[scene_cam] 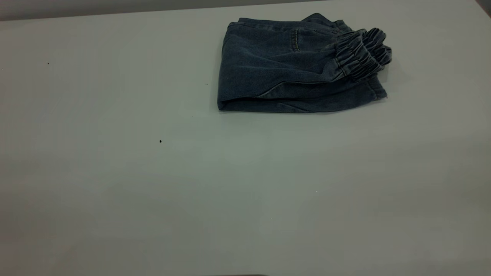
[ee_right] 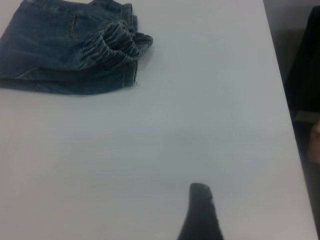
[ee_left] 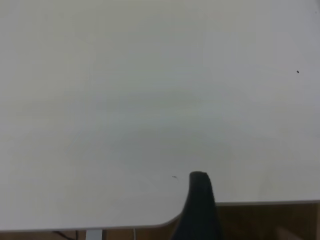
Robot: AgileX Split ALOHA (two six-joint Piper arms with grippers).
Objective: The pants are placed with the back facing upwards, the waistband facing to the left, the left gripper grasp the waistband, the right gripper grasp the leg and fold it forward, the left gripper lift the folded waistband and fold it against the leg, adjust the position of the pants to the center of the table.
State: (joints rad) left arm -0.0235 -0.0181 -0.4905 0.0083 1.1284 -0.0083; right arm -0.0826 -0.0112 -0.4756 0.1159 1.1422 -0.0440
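Folded into a compact bundle, the pants (scene_cam: 299,65) at the far side of the table (scene_cam: 153,191), right of centre in the exterior view; the waistband (scene_cam: 362,51) doubled over on top at the bundle's right end, ruffled and bulging past the hem beneath; fold edge at the left end, neat and flat. Both folds apparently done; remaining step, by the look of it, the shift toward the table's centre.

Left gripper (ee_left: 200,210) near the table's edge over bare surface, well apart from the denim, only one dark finger showing; cannot tell whether released or clenched. Right gripper (ee_right: 201,212) likewise one dark tip over bare table, bundle well away from it; state of its pincer not to be told either; nothing grasped by either.

For a clean shift: take both ends low and together; pinch through all layers, not just the top flap; slide flat rather than lift, lest the waistband flop open.
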